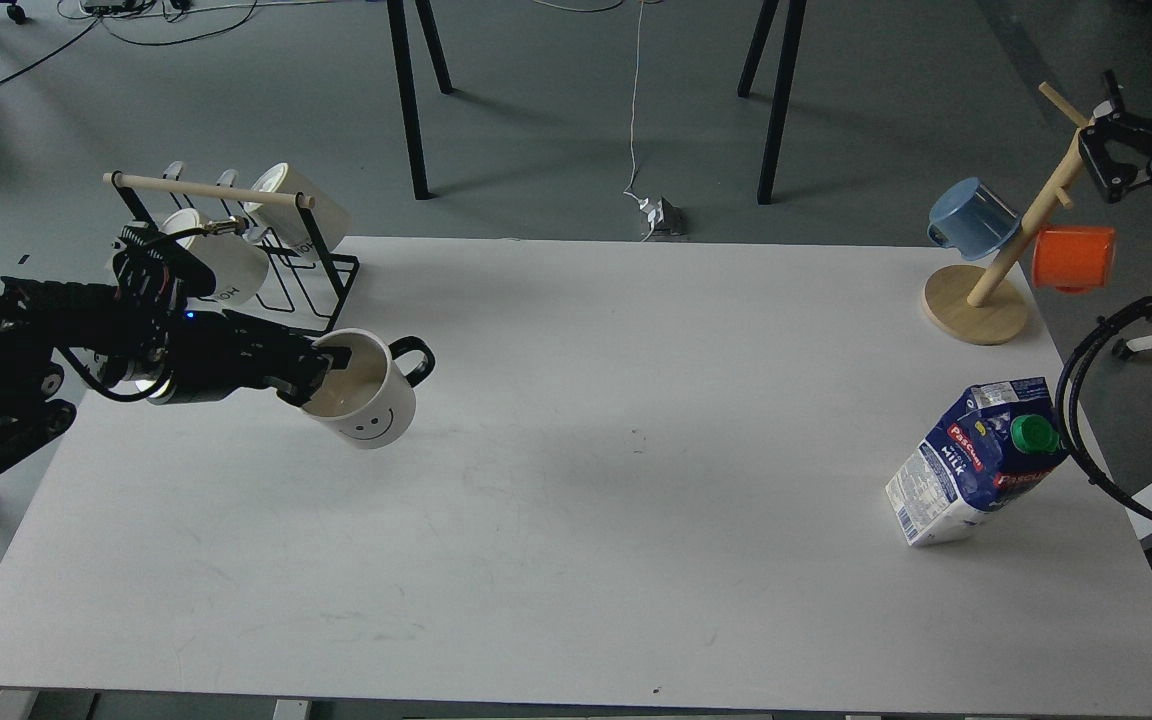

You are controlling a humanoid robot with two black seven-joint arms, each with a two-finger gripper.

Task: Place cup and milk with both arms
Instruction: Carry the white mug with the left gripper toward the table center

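Over the white bench (576, 520), the left pincer (321, 365) is gripping the smiley mug (366, 395) by its rim, tilted; the Pascual milk carton (976, 465) is standing far right, untouched; the right pincer (1101, 150) is unreadable.

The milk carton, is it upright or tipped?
Upright: the milk carton stands on its base on the table, green cap on top.

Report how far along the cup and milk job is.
Nothing looks placed yet. In hand: the left hand grips the cup by its rim, lifted and tilted above the table. Left: the milk stands untouched near the right edge, with the right hand raised well away from it.
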